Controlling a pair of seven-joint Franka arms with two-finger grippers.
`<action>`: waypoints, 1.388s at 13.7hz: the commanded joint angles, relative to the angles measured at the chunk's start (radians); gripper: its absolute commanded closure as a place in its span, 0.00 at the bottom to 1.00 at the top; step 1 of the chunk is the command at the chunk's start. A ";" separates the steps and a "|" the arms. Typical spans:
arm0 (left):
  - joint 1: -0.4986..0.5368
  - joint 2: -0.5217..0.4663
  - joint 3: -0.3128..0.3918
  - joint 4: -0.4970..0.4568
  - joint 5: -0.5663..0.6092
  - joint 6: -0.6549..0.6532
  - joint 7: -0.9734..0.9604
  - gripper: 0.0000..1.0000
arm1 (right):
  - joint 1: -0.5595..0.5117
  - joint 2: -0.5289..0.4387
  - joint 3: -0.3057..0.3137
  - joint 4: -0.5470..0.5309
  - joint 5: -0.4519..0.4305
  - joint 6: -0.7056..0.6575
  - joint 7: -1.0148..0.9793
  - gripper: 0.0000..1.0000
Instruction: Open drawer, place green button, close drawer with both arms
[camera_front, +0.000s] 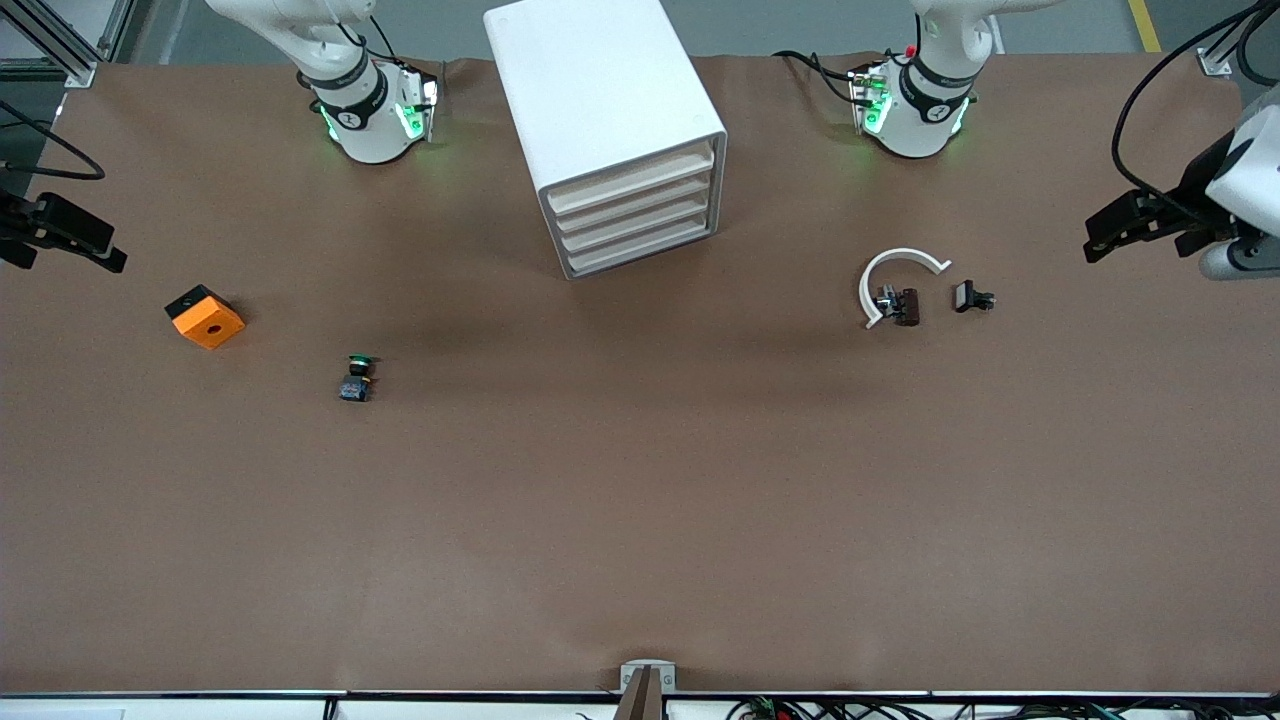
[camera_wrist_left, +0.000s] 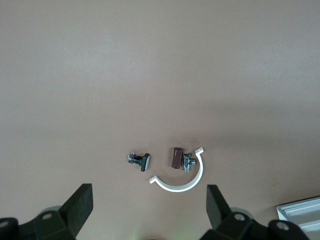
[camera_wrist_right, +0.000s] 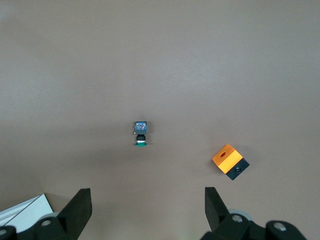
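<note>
Nothing is done yet: my right gripper (camera_wrist_right: 145, 202) hangs wide open and empty over the right arm's end of the table, where the orange block (camera_front: 205, 316) lies and the button (camera_front: 356, 379) rests on its side, nearer the front camera than the block. At the middle the cabinet (camera_front: 606, 128) has every drawer shut (so opening, placing and closing all remain). My left gripper (camera_wrist_left: 148, 205) is moving, spread and empty above the white curved piece (camera_front: 893, 281) and black clips (camera_front: 972, 297).

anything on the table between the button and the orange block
No. In the front view only bare brown table lies between the button and the orange block. The right wrist view shows the same bare stretch.
</note>
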 joint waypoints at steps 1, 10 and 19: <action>-0.008 0.100 -0.006 0.038 0.023 0.055 -0.017 0.00 | -0.009 0.001 0.009 0.013 -0.019 -0.009 -0.009 0.00; -0.184 0.347 -0.023 0.035 0.007 0.150 -0.665 0.00 | 0.017 0.036 0.015 0.003 -0.010 -0.073 -0.009 0.00; -0.387 0.625 -0.025 0.044 -0.210 0.228 -1.573 0.00 | 0.002 0.122 0.010 -0.239 -0.019 0.215 -0.007 0.00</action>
